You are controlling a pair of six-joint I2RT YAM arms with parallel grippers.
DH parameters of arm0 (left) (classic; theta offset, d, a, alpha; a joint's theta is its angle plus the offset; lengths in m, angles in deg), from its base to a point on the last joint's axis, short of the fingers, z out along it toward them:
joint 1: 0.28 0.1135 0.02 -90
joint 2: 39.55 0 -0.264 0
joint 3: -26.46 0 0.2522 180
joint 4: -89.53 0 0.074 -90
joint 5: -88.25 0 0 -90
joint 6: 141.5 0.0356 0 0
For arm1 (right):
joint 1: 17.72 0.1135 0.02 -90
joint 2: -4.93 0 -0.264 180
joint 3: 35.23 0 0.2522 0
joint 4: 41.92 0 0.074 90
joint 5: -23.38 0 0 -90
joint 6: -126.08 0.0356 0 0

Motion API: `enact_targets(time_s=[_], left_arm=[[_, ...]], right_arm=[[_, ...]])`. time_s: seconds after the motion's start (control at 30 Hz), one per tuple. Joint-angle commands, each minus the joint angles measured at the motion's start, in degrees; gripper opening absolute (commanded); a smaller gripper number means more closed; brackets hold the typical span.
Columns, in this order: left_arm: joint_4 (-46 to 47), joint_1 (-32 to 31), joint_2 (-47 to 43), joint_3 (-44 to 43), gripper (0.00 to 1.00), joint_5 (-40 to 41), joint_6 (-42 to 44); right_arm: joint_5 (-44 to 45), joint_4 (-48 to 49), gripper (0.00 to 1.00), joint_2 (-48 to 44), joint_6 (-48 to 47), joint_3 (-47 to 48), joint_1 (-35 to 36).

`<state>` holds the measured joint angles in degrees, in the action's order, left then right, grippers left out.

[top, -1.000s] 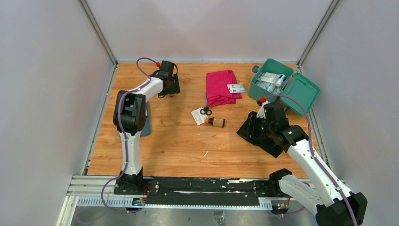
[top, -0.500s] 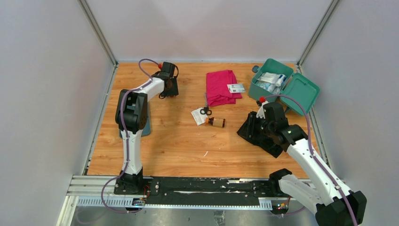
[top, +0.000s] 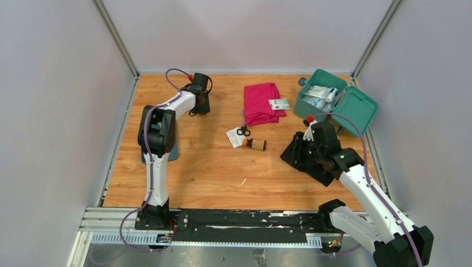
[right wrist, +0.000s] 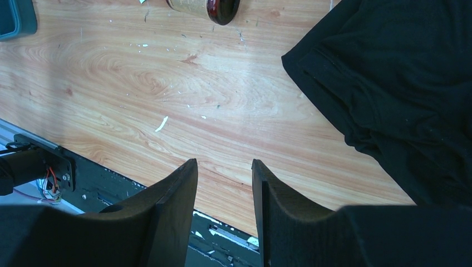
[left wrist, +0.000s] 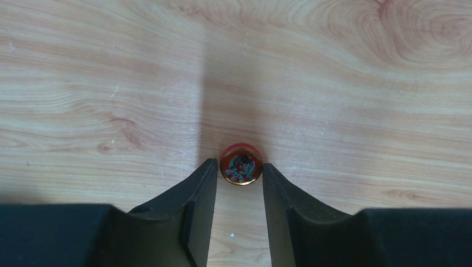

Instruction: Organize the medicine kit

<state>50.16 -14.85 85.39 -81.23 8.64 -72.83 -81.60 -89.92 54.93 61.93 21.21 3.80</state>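
Left wrist view looked straight down on a pale wooden tabletop (left wrist: 334,83), where the left gripper (left wrist: 238,167) had its two black fingers on either side of a small round red tin (left wrist: 240,164) lying lid-up. The tin sat at the very fingertips, and it could not be told whether they were pressing it or only flanking it. From overhead, the medicine kit (top: 303,111) stood in the far right corner, lid thrown open and white packets inside, well apart from the tin at the far left. The right gripper (right wrist: 222,164) hung released, fingers parted over bare wood beside a black cloth (right wrist: 389,83). The likely trouble was the shallow hold: a smooth round tin caught only at the tips could squirt forward under a squeeze, or slip free on the long carry across to the kit.
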Motion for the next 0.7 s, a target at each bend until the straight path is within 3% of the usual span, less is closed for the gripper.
enact_targets(time_s=[0.0, 0.33, 0.67], left_arm=[[-1.4, -1.1, 3.0, -1.4, 0.4, 0.1, 1.0], [-2.2, -4.6, 1.0, 0.1, 0.33, 1.5, 2.0], [2.6, -11.1, -13.0, 18.4, 0.32, 1.6, -2.8]], right_arm=[[0.4, -0.4, 0.45, -0.8, -1.1, -0.8, 0.6], [0.6, -0.4, 0.45, -1.5, -1.6, -1.3, 0.6], [0.4, -0.9, 0.45, -2.6, -1.2, -1.5, 0.6]])
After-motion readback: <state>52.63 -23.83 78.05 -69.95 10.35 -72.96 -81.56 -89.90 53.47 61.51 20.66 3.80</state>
